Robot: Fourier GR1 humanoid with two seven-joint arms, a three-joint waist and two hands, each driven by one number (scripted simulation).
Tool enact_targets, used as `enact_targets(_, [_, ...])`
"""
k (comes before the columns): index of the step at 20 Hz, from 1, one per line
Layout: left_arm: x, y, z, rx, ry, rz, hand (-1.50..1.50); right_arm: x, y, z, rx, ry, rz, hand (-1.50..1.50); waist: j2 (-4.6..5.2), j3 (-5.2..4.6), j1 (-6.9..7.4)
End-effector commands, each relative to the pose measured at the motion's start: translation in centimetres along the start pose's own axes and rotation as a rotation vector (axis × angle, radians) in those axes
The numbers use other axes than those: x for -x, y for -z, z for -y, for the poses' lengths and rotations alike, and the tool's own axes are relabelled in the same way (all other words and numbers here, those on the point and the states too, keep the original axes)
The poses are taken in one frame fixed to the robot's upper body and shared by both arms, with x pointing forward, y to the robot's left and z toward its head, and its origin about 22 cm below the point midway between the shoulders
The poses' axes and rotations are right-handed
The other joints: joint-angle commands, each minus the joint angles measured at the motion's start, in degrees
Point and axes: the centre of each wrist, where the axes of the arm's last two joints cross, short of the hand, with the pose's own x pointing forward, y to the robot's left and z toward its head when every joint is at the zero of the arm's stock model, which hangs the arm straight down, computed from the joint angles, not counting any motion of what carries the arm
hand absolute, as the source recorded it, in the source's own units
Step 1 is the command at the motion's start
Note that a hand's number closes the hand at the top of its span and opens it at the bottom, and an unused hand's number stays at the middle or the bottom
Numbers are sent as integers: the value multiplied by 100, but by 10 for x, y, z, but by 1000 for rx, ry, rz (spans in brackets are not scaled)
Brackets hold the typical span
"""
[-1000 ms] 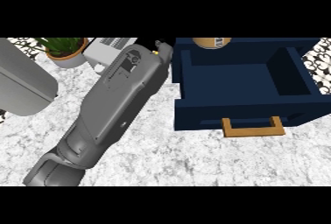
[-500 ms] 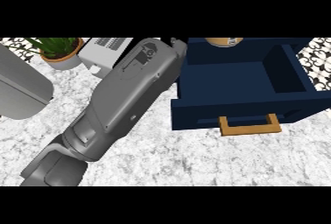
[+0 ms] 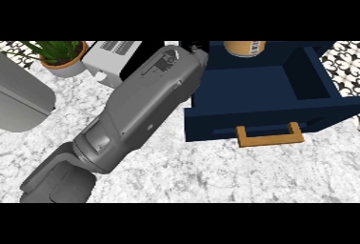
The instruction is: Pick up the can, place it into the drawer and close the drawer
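The white marble counter (image 3: pixel 232 176) bears an open navy-blue drawer (image 3: pixel 211 125) near its right edge, with a tan cylindrical can (image 3: pixel 245 48) at the drawer's far rim. The black left hand (image 3: pixel 197 46) is just left of the can; it seems to be holding it. Likely the placing step. Next, lower the can into the drawer and let go.

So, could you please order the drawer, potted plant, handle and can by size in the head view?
1. drawer
2. potted plant
3. handle and can: left unranked, since the can is cut off at the top.
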Motion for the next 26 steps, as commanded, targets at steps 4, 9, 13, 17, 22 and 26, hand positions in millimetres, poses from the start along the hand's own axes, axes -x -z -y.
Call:
enact_targets(4, [15,-2,2,-16,74,7,150,-2,8,2,7,-1,1,-150,20,2,-35])
enact_targets(9, [30,-2,-3,-63,101,-30,-150,-7,20,-11,2,10,9,-150,40,0,-41])
enact_targets(13, [28,1,-5,-101,81,-12,-150,-5,17,-10,-22,-5,-3,-150,54,1,-88])
enact_targets(17, [31,-3,-1,-116,97,-9,-150,-10,10,-13,8,-11,-2,-150,25,-1,-93])
enact_targets(22, [22,1,1,-116,80,6,-150,5,20,-11,-8,5,22,-150,54,4,-77])
enact_targets(26, [36,-1,-7,-131,46,0,-150,-28,16,-9,-41,-182,137,-150,51,-1,-135])
